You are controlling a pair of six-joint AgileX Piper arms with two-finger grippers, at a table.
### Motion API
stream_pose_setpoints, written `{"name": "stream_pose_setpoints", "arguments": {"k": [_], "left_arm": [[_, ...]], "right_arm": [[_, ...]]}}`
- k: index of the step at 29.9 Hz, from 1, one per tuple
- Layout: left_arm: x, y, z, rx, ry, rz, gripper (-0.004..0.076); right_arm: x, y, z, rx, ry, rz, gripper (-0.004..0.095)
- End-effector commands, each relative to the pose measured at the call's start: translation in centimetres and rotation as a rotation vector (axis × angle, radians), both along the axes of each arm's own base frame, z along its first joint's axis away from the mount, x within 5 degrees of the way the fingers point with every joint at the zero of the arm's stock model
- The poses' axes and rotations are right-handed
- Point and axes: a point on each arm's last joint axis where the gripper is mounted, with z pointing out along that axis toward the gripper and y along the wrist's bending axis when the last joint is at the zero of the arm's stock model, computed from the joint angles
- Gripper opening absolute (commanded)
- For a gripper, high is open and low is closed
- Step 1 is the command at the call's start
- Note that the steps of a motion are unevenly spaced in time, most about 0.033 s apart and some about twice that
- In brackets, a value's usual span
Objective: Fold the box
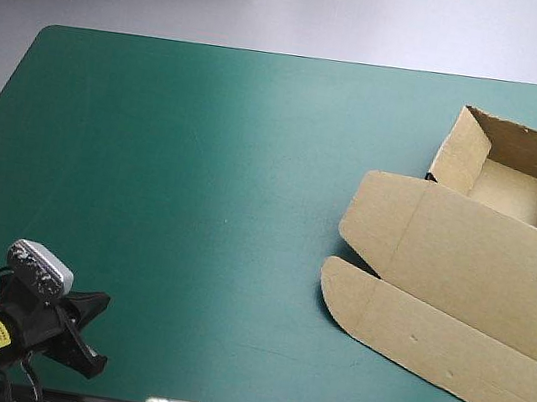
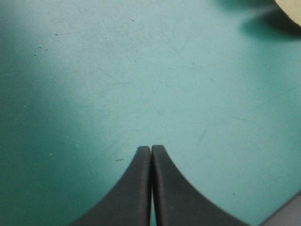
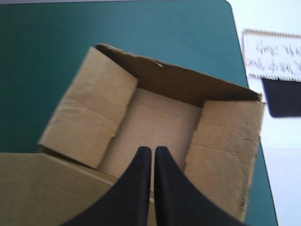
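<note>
The worktop (image 1: 198, 201) with its teal-green cover fills most of my high view. The box (image 1: 457, 290) lies at the worktop's 3 o'clock side and runs past the right limit of what I can see. It is an open tray with the lid flat. The tray sits at the box's 1 o'clock end, near the worktop's far right corner, with its walls raised. The lid panel and its front flap spread flat toward 7 o'clock. In my right wrist view the tray's brown floor is bare, a folded side wall rises on either side, and the back wall stands upright beyond.

The left end effector (image 2: 150, 149) hangs at about 7 o'clock over the worktop's near left corner, well apart from the box. Its black fingers press together into one pointed arch, holding nothing, with bare cover beneath. The right end effector (image 3: 150, 148) is pinched closed and empty too. Its tip is at the tray's near edge, pointing into the tray, and it does not touch the board.
</note>
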Motion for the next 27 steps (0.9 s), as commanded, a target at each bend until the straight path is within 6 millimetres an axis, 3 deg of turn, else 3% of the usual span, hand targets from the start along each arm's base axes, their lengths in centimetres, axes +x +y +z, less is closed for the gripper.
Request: {"name": "stream_pose_setpoints", "arguments": {"k": [1,6,11,14,20,27], "left_arm": [[0.6,0.1,1.3,-0.018,-0.106,0.025,-0.0010],[0.9,0.2,1.6,-0.014,-0.151,0.040,-0.0010],[1.0,0.4,1.7,0.008,-0.167,0.052,-0.0010],[1.0,0.4,1.7,0.008,-0.167,0.052,-0.0010],[1.1,0.4,1.1,0.010,-0.156,0.053,-0.0010],[1.7,0.0,-2.4,-0.032,-0.088,0.066,-0.0010]], "right_arm": [[-4.5,4.7,3.5,-0.081,-0.133,0.099,-0.0003],[-10.2,8.9,2.1,-0.128,-0.120,0.182,-0.0005],[-15.8,9.8,-0.1,-0.114,-0.180,0.168,-0.0005],[-18.2,10.0,-2.0,-0.120,-0.184,0.149,-0.0005],[-19.9,10.2,-7.9,-0.098,-0.124,0.145,-0.0005],[-22.0,10.6,-13.8,-0.074,-0.122,0.140,-0.0005]]}}
